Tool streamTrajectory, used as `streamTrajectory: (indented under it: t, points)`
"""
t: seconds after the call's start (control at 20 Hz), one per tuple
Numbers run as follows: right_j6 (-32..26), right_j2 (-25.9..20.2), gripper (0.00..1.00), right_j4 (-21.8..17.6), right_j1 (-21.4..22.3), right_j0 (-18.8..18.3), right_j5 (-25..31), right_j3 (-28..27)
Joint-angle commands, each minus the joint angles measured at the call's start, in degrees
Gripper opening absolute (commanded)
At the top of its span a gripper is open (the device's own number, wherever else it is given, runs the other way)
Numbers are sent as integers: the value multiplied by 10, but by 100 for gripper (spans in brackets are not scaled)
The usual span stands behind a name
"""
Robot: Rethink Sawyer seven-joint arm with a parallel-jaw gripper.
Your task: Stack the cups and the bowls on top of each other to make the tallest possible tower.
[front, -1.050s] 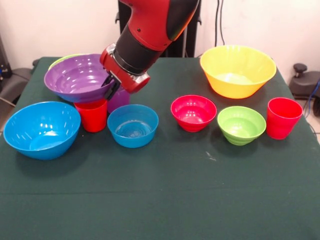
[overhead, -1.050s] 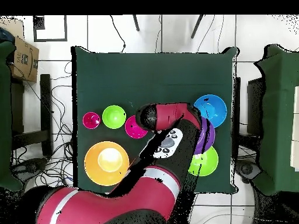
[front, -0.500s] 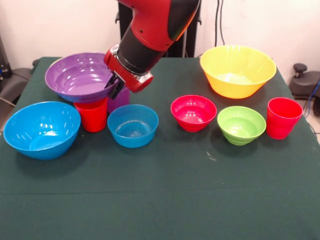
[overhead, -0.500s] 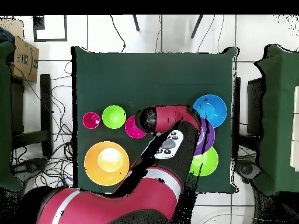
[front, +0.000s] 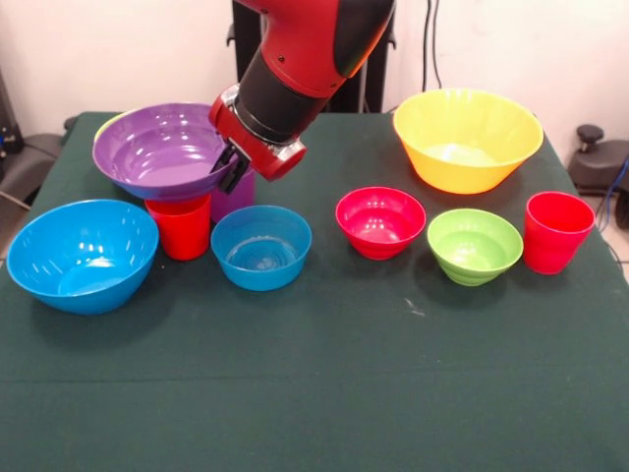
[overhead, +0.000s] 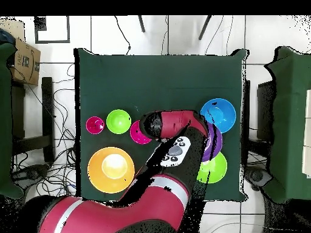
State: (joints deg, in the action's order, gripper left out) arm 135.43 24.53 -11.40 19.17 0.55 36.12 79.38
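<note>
My gripper [front: 230, 170] is shut on the right rim of the large purple bowl [front: 157, 149], holding it where it rests, nearly level. The bowl rests on a red cup [front: 180, 226], and a purple cup [front: 236, 197] stands behind the fingers. A large blue bowl [front: 81, 254] and a small blue bowl [front: 261, 246] sit in front. To the right stand a red-pink bowl [front: 380, 221], a small lime bowl [front: 475, 245], another red cup [front: 557, 231] and the big yellow bowl [front: 467, 138]. From overhead, the arm hides most of the purple bowl [overhead: 214, 143].
A large lime green bowl [overhead: 215, 170] sits behind the purple one, showing only as a sliver [front: 111, 122] in the front view. The dark green table cloth [front: 324, 393] runs wide toward the front edge. Chairs and cables ring the table in the overhead view.
The gripper has shifted slightly right with the purple bowl. The bowl has tipped from tilted toward level and now rests on the red cup's rim.
</note>
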Motion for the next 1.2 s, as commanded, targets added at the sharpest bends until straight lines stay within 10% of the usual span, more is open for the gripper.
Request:
streamTrajectory:
  t: [0.05, 1.2]
  points:
    - [-13, -78, 0, -6, -18, 5, 35, 21]
    - [2, -60, 0, -18, -35, 15, 2, -18]
